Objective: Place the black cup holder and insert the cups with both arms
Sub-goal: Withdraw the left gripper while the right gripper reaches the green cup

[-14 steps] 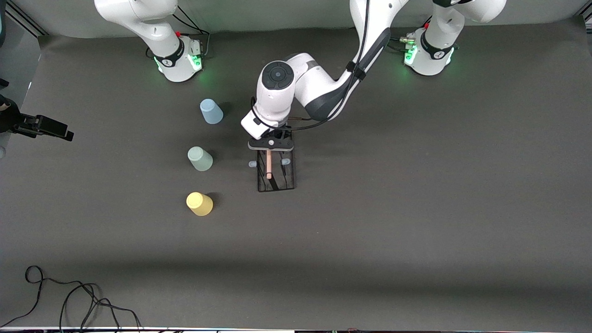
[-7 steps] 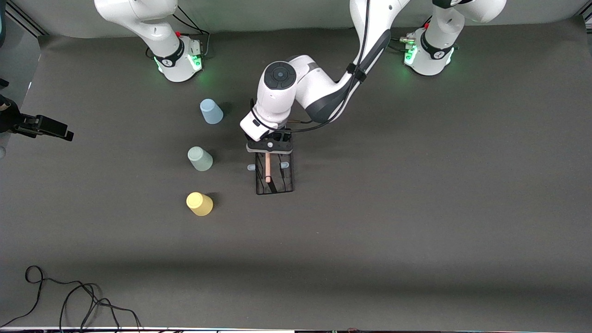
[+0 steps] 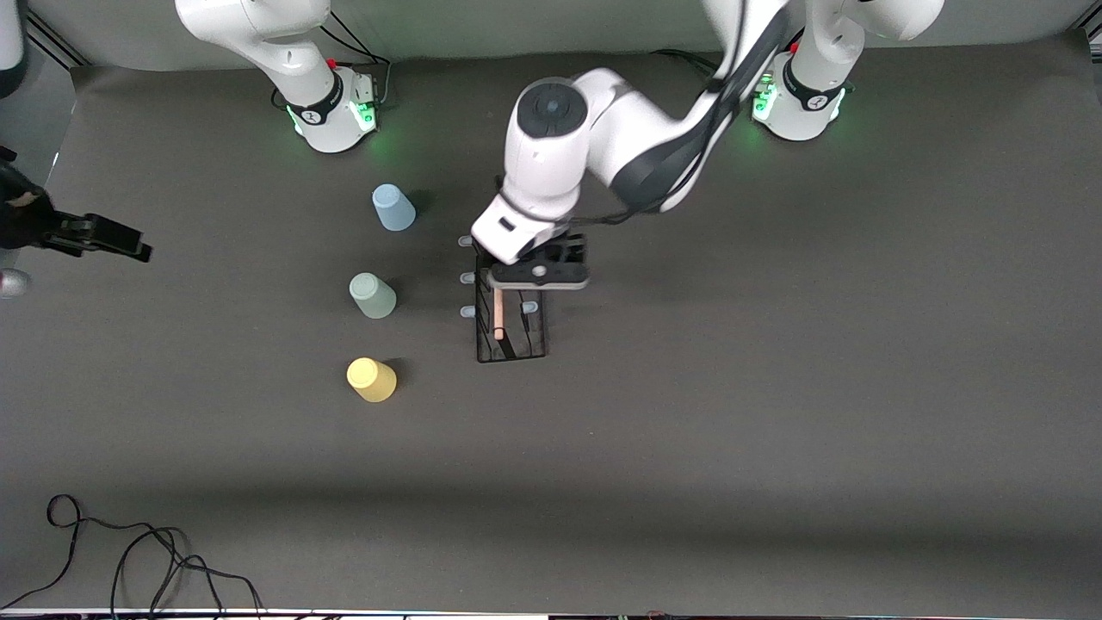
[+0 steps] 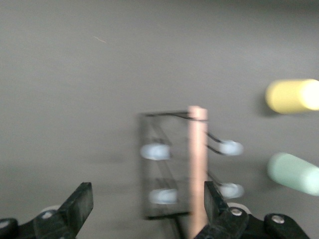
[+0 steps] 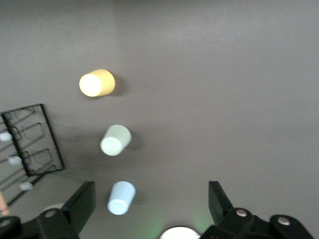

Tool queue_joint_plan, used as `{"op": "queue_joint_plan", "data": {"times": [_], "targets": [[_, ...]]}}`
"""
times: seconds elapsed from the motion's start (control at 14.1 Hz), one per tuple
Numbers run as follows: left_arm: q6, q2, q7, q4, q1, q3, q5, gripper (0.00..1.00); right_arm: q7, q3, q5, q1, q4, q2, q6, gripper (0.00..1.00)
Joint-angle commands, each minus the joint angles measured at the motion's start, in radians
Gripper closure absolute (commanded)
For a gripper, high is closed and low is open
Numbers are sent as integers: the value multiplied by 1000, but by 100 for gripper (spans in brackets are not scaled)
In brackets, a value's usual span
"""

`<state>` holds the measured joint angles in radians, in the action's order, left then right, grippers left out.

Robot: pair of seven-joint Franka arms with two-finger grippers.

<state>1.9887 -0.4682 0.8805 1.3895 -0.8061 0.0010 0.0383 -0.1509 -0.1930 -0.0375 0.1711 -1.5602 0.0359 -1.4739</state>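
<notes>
Dark grey cloth covers the counter (image 3: 775, 387) from end to end, and from my console I see the black rack (image 3: 512, 331) standing upright on it near the middle. Its wooden handle (image 3: 499, 312) runs along the top, and the pale blue peg tips (image 3: 466, 278) stick out to the side with nothing hung on any of them.

My left gripper (image 3: 538, 277) is over the rack's end nearest the robot bases. Its jaws stand wide apart and hold nothing; in the left wrist view the handle (image 4: 197, 164) lies between the fingers (image 4: 79, 206), just beside one of them, though I cannot tell whether it touches.

The three cups stand in a row on the counter, toward the right arm's end from the rack and apart from it. All are upside down, so nothing is in them. The blue cup (image 3: 393, 207) is farthest from the front camera, the green cup (image 3: 373, 295) is in the middle, and the yellow cup (image 3: 371, 380) is nearest.

My right gripper (image 5: 149, 209) waits high over the cups, jaws wide open and empty. A loose cable (image 3: 129, 551) lies at the counter's near corner on the right arm's end.
</notes>
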Motion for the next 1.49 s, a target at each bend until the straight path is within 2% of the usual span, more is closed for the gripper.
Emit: {"op": "queue_joint_plan", "data": {"times": [0.0,0.14,0.43,0.64,0.71,0.85,1.0,1.28,1.42], "targets": [[-88,94,-111,25,89,45,35,1,-134,-3,-39,95,-58,-28,-38,0],[-116,138,-242,26,194,45,15,1,-247,-3,-65,137,-182,-63,-151,0],[-137,169,-434,49,390,45,-58,6,-280,-3,-81,192,-545,-162,-467,0],[-253,204,-581,63,485,48,-58,4,-282,-3,-82,238,-743,-163,-688,0],[-278,224,-624,75,528,47,-63,4,-282,-3,-82,246,-785,-151,-747,0],[-257,291,-694,165,591,47,-83,5,-283,-3,-82,272,-863,-119,-868,0],[-231,345,-771,232,634,48,-74,4,-285,-3,-85,281,-897,-58,-965,0],[-278,417,-915,259,726,50,-69,4,-286,-3,-114,314,-908,79,-1132,0],[-278,427,-928,270,755,50,-46,1,-285,-2,-125,317,-914,128,-1198,0]]}}
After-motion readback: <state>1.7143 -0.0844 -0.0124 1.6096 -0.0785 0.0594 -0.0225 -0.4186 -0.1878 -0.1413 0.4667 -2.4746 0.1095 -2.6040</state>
